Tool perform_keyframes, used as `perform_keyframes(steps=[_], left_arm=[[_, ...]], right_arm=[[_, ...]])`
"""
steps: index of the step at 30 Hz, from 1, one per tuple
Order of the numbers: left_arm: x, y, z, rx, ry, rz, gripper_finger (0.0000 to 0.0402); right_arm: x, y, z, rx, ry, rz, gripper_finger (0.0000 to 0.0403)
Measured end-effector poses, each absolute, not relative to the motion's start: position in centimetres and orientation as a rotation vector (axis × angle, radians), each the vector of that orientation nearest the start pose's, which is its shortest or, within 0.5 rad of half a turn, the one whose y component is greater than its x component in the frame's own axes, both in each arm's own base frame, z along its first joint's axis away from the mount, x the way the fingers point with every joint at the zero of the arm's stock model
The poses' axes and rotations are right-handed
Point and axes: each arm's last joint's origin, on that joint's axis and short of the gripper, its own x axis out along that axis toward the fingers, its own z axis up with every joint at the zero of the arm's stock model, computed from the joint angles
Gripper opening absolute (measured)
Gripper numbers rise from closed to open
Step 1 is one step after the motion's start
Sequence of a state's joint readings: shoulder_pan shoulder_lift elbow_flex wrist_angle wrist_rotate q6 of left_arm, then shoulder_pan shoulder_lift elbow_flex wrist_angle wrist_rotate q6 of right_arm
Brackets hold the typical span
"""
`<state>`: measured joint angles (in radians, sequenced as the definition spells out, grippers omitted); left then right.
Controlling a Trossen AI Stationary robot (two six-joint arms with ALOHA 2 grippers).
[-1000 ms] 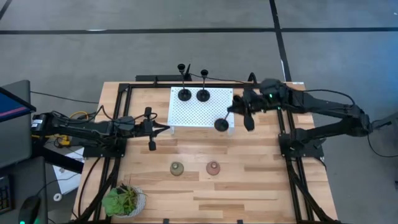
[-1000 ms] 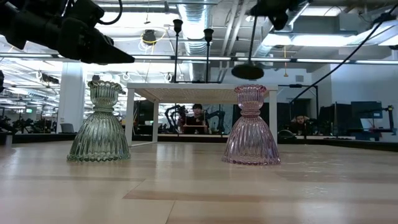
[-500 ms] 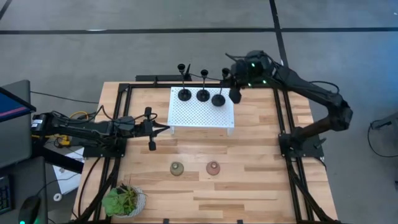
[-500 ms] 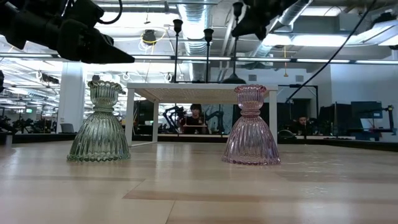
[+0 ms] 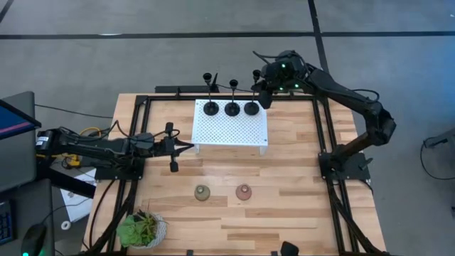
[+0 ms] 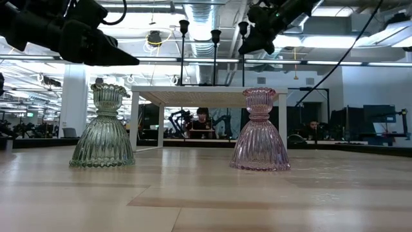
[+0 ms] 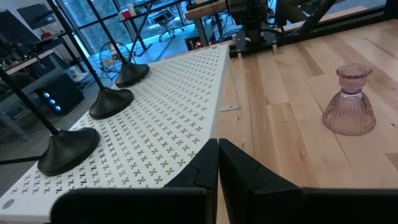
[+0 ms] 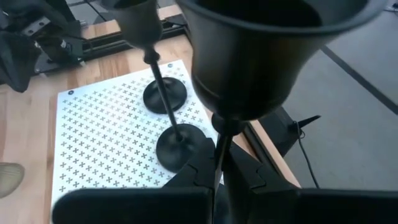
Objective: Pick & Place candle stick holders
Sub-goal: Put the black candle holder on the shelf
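Three slim black candle stick holders stand in a row at the far edge of the white perforated platform (image 5: 231,131); their bases are at the left (image 5: 211,108), the middle (image 5: 232,109) and the right (image 5: 251,108). My right gripper (image 5: 261,92) is shut on the right one, just under its top cup (image 8: 273,50). The olive-green holder (image 5: 202,192) and the pink holder (image 5: 244,191) stand on their wide bases on the wood nearer the front. My left gripper (image 5: 173,148) waits shut and empty left of the platform. My right gripper pinches the right black holder's thin stem (image 8: 219,146) between its two fingers, a little below the cup. The fingers come slanting from the table's far right and lie across the stem. The holder stands upright with its disc base (image 5: 251,108) on the platform.
A leafy potted plant (image 5: 140,229) stands at the near left corner. A black frame (image 5: 135,128) runs along the table's sides. In the low view the green holder (image 6: 103,125) and pink holder (image 6: 259,132) stand in front of the platform.
My right gripper has carried the black holder from the platform's near right corner toward the far edge and a little left. The holder has come upright and gone down, so its base now stands in line with the other two.
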<state>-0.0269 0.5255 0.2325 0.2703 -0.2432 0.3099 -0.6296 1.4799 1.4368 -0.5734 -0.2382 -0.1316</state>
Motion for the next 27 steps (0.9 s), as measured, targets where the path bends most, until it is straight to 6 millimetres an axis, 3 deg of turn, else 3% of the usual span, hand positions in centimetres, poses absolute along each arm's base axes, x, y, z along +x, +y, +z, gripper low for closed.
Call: perform_keyframes(steps=[13, 27], left_arm=[[13.95, 0.32, 22.05, 0.312, 0.056, 0.211, 0.0012], [13.95, 0.33, 22.05, 0.312, 0.056, 0.211, 0.0012]], right_arm=[[26.11, -18.28, 35.89, 0.157, 0.615, -0.342, 0.0010], [26.16, -18.17, 35.88, 0.141, 0.617, -0.333, 0.0114]])
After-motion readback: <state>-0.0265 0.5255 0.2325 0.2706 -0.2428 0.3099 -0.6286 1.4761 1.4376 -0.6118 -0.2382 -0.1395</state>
